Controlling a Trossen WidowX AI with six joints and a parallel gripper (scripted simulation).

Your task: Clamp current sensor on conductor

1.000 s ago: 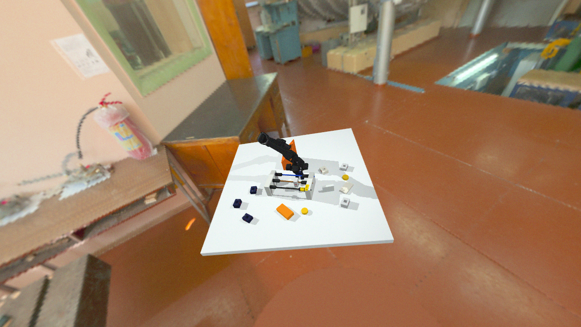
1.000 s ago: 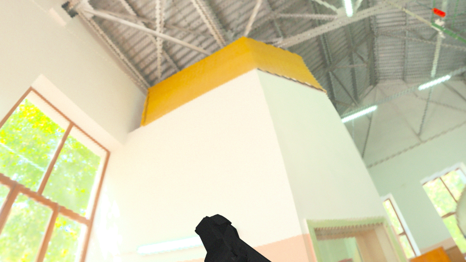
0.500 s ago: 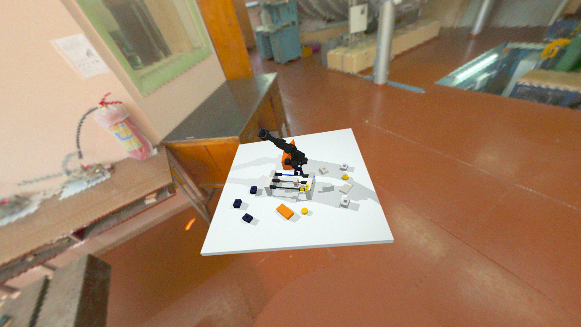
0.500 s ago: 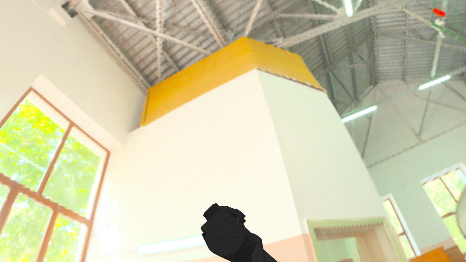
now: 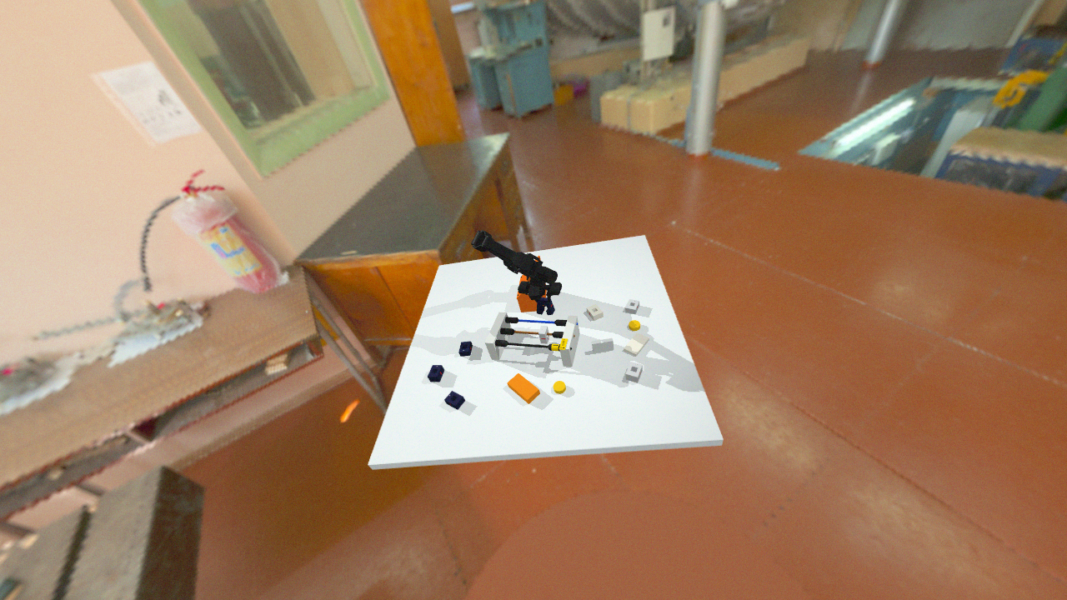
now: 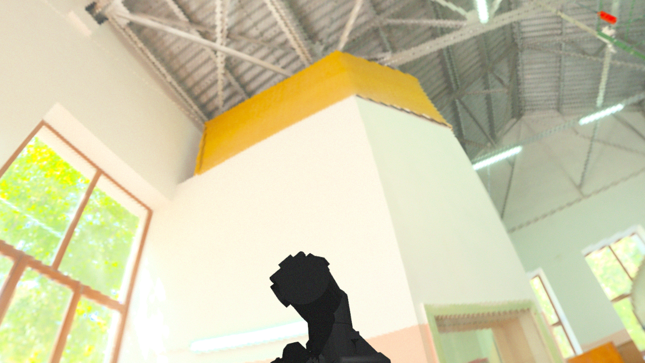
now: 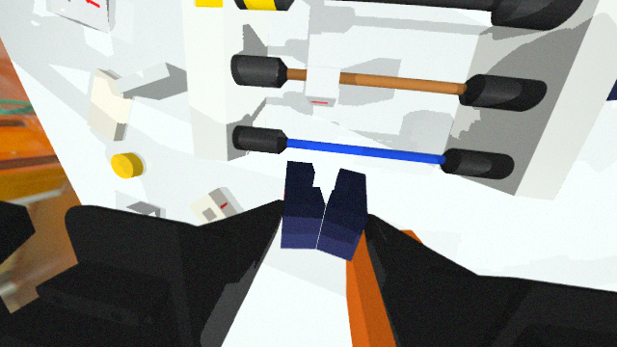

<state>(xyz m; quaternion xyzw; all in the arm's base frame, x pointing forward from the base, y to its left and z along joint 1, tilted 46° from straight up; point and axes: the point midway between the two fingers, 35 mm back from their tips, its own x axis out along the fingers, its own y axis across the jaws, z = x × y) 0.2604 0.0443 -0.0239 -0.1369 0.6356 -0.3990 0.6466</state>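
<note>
My gripper (image 5: 545, 300) (image 7: 324, 213) is shut on the dark blue split-core sensor (image 5: 547, 307) (image 7: 303, 193), one black finger on each side. Its two halves still spread apart at the top, leaving a gap. The sensor is beside the blue conductor (image 5: 537, 321) (image 7: 371, 150), on the arm's side, and not around it. The brown conductor (image 5: 526, 332) (image 7: 410, 83) and the black conductor (image 5: 526, 345) (image 7: 434, 5) lie beyond. A yellow marker (image 5: 563, 343) (image 7: 208, 2) is at one end of the black conductor; its lettering is unreadable. The sensor's arrow cannot be made out.
A white sensor (image 5: 543, 335) (image 7: 322, 84) sits on the brown conductor. Pale end walls (image 7: 207, 96) hold the conductors. An orange block (image 5: 523, 387), yellow discs (image 5: 559, 387) (image 7: 125, 165), dark blue blocks (image 5: 435, 372) and pale blocks (image 5: 633, 371) lie around. Another orange object (image 5: 526, 302) (image 7: 368, 304) is near the arm.
</note>
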